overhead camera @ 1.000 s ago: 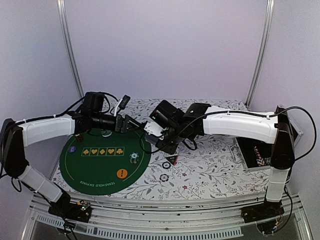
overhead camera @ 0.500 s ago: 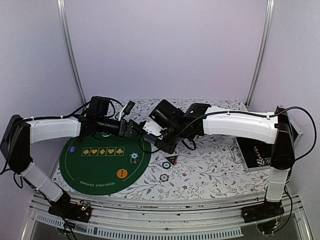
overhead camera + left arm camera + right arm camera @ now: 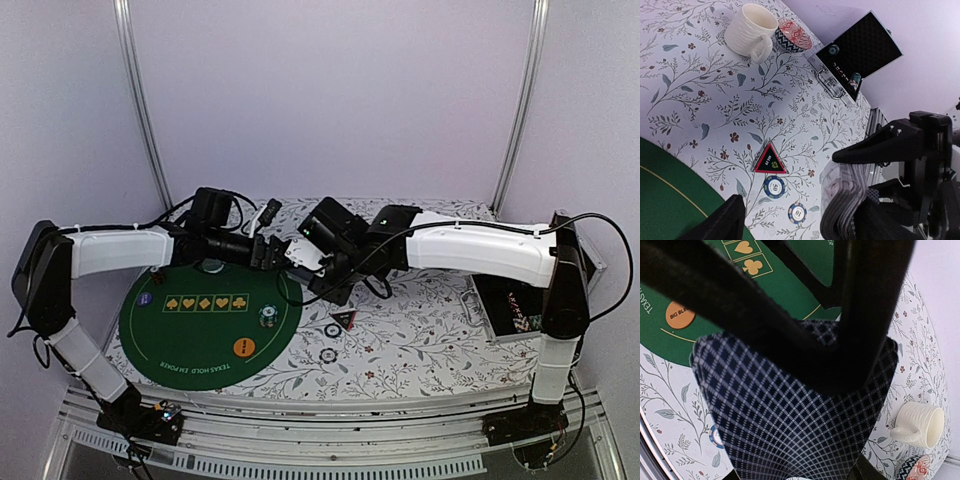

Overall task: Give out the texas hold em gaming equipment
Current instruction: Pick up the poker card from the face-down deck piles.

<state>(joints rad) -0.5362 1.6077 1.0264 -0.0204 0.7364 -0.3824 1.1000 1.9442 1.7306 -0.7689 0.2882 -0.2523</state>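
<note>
My right gripper (image 3: 306, 258) hangs over the right edge of the green mat (image 3: 190, 335), shut on a deck of playing cards (image 3: 790, 420) with dark lattice backs. My left gripper (image 3: 270, 250) has reached across to it and is open, its fingers (image 3: 727, 220) on either side of the deck's edge (image 3: 840, 200). The black-and-red triangular marker (image 3: 770, 161) lies on the cloth with two blue poker chips (image 3: 774, 186) beside it. An orange disc button (image 3: 244, 347) and a small chip stack (image 3: 267, 317) sit on the mat.
A cream mug (image 3: 750, 30) and a red-patterned dish (image 3: 792, 35) stand at the back of the floral cloth. An open black case (image 3: 860, 55) lies at the right side. Both arms meet above the middle of the table.
My left arm has stretched to the right until its gripper meets the deck, and its jaws have narrowed a little. The right arm and the cards have stayed put.
</note>
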